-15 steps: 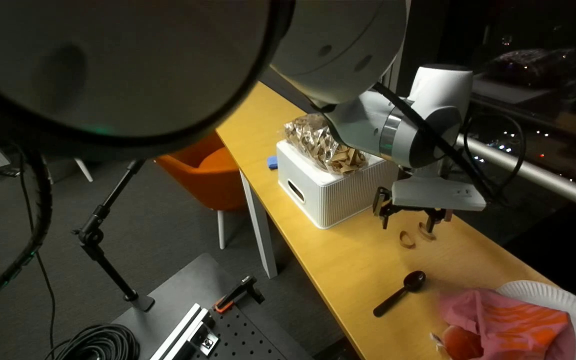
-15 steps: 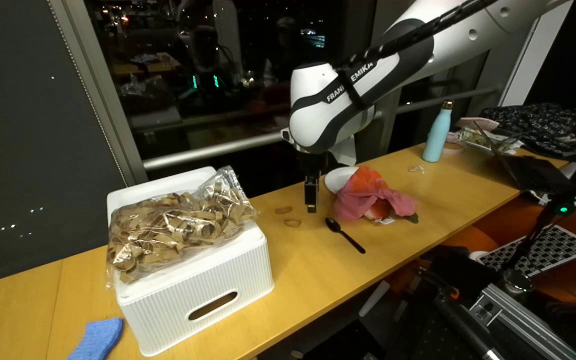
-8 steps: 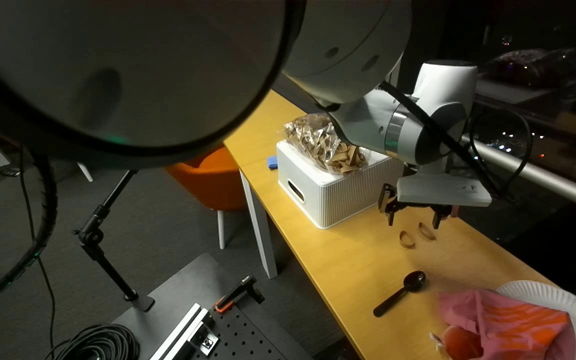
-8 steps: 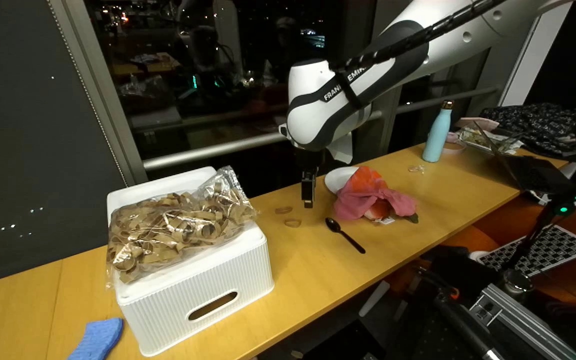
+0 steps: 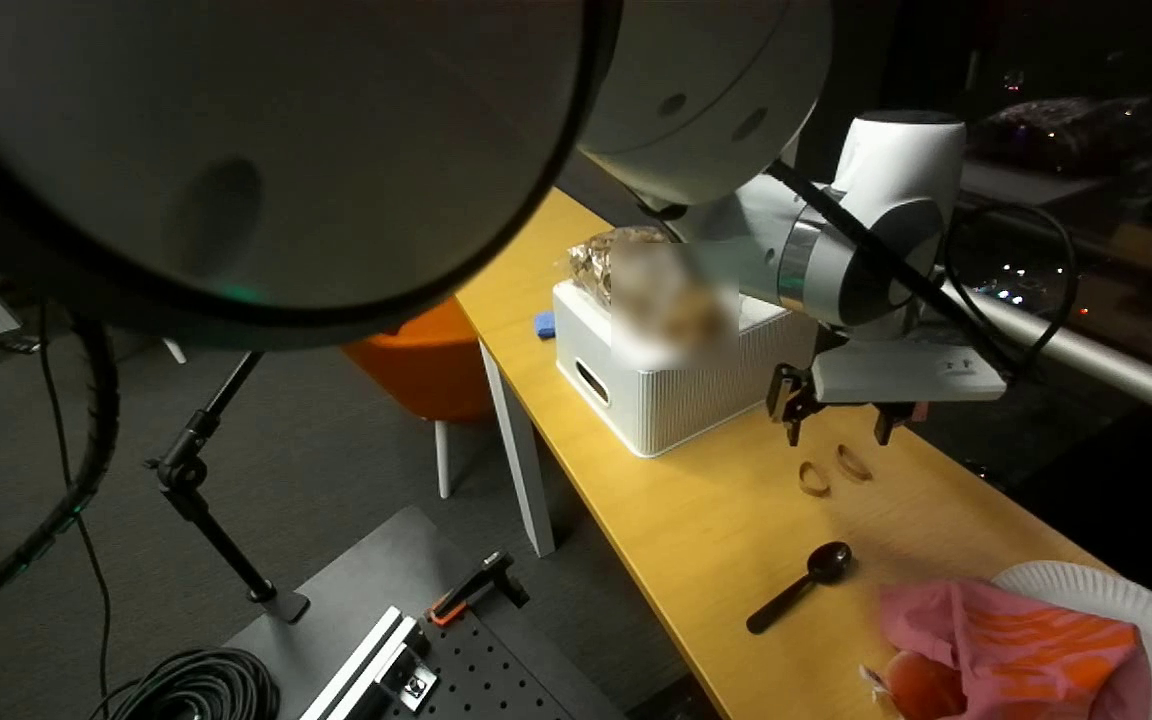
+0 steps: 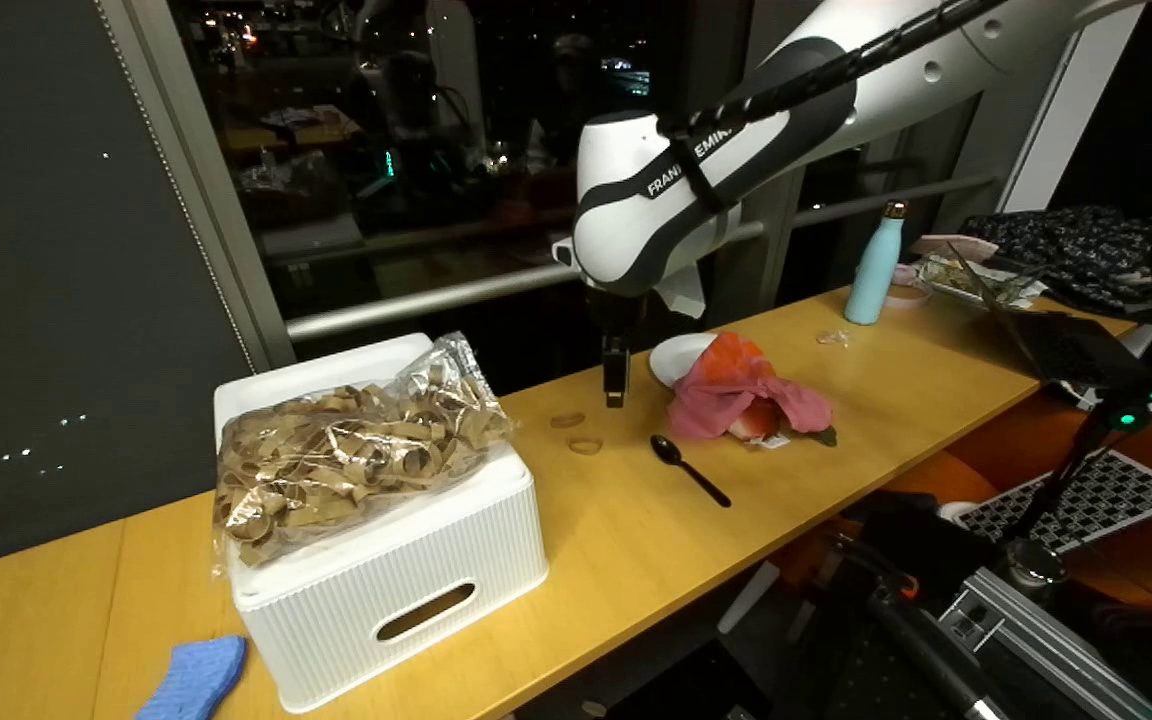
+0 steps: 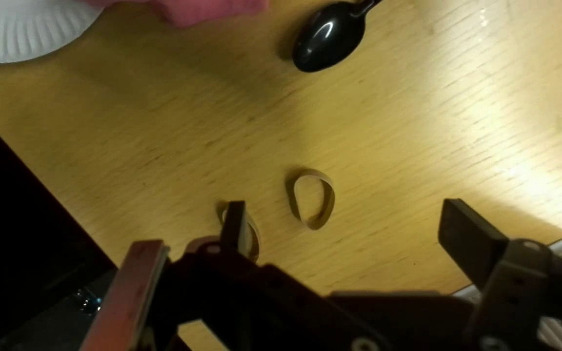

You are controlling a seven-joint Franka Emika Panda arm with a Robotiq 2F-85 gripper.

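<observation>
Black claw spread wide, thin tan loops (two) below — near a white ribbed plastic box, black plastic spoon farther from it

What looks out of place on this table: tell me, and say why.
Two brown bands lie loose on the wooden table near the open end effector, apart from the clear plastic bag of similar ones on the ribbed white box, so they seem stray. The pink and orange cloth lies crumpled, something red poking out.

Open air separates gripper from bands; the white box blocks one side.
</observation>
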